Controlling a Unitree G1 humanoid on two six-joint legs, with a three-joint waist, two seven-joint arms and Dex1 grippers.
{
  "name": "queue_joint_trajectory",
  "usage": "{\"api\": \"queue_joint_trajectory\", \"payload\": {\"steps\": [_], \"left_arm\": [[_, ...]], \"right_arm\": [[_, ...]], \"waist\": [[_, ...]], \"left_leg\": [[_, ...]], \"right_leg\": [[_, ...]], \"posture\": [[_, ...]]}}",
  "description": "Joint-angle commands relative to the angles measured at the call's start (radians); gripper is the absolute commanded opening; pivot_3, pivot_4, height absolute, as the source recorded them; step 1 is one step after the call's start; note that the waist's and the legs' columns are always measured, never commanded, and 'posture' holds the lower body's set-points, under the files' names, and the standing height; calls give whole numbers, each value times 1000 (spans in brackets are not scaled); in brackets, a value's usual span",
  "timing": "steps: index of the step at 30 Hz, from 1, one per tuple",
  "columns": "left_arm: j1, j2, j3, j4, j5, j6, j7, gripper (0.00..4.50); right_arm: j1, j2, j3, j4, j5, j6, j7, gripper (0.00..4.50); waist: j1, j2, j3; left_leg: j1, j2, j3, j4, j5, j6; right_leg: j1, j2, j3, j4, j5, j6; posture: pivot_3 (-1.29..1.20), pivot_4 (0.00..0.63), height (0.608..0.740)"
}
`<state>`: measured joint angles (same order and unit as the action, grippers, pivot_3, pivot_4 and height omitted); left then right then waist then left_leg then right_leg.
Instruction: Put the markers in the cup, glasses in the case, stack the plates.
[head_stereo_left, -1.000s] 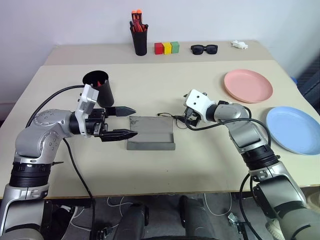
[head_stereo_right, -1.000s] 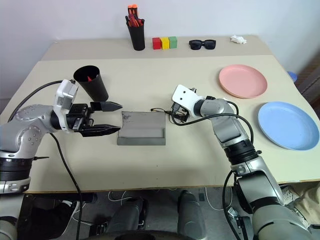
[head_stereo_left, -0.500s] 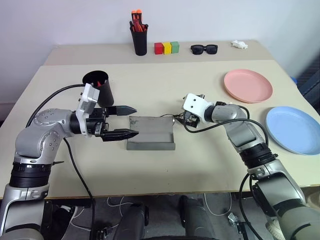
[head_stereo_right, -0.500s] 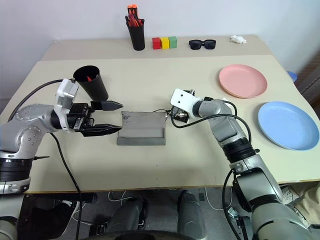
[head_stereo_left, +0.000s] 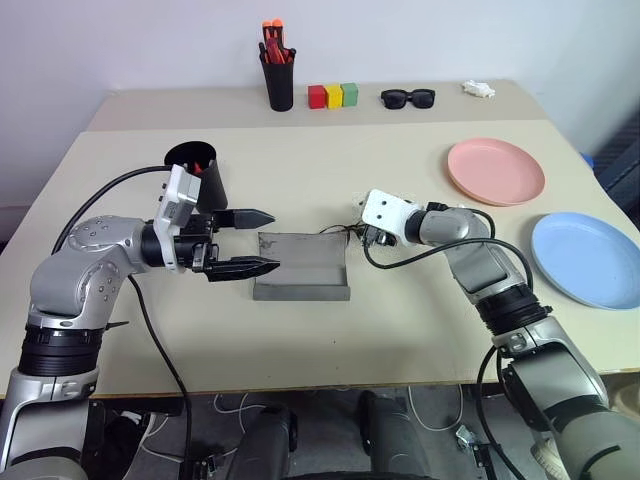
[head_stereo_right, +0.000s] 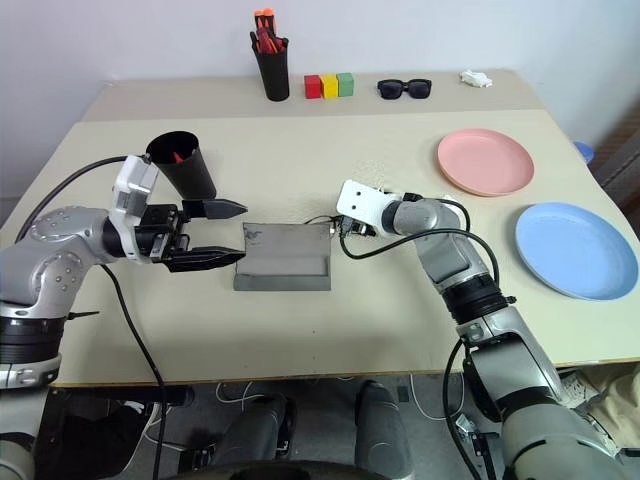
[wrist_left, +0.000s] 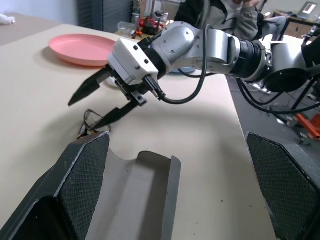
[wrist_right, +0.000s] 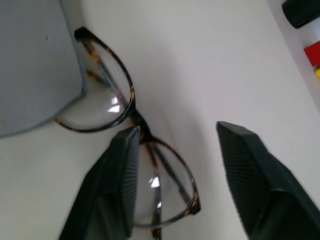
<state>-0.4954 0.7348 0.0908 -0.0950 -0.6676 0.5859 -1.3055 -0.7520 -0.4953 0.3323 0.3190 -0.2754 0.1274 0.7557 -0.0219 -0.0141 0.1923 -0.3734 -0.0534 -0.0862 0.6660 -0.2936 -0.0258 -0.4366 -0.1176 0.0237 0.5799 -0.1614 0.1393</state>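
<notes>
Right wrist view: the right gripper (wrist_right: 172, 175) straddles the glasses (wrist_right: 127, 125), fingers apart, one pad over a lens and nothing pinched; thin tortoiseshell rims, clear round lenses. Their long axis runs out from the case (head_stereo_left: 302, 266), grey felt, lid open, which they touch. The left gripper (head_stereo_left: 250, 242) hangs spread beyond the case

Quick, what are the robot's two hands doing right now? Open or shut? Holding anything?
Left gripper: open, holding nothing, beside the case.
Right gripper: open, holding nothing, fingers either side of the glasses.
</notes>
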Motion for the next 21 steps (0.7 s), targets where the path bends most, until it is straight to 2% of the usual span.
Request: {"api": "queue_joint_trajectory", "payload": {"steps": [1,5,13,21], "left_arm": [[-22,1,1,-31,-23,5,-1,4500],[-23,1,2,-29,-23,7,-2,4500],[-14,-1,10,-33,-23,5,-4,4500],[-9,0,14,-39,-24,8,1,4500]], "right_arm": [[-29,-28,20,-24,-51,-43,2,2729],[-50,-46,55,-31,-95,-71,25,2729],[-105,-33,111,33,-200,-147,-15,2729],[-126,-20,138,86,-246,-217,-32,2729]], "waist": [[0,0,0],[0,0,0],[-12,0,0],[-23,0,0]], "left_leg": [[0,0,0,0,0,0],[0,0,0,0,0,0],[0,0,0,0,0,0],[0,0,0,-1,0,-1]], "right_leg": [[0,0,0,0,0,0],[0,0,0,0,0,0],[0,0,0,0,0,0],[-1,0,0,0,0,0]], "posture": [[0,150,740],[0,150,740],[0,150,740],[0,150,740]]}}
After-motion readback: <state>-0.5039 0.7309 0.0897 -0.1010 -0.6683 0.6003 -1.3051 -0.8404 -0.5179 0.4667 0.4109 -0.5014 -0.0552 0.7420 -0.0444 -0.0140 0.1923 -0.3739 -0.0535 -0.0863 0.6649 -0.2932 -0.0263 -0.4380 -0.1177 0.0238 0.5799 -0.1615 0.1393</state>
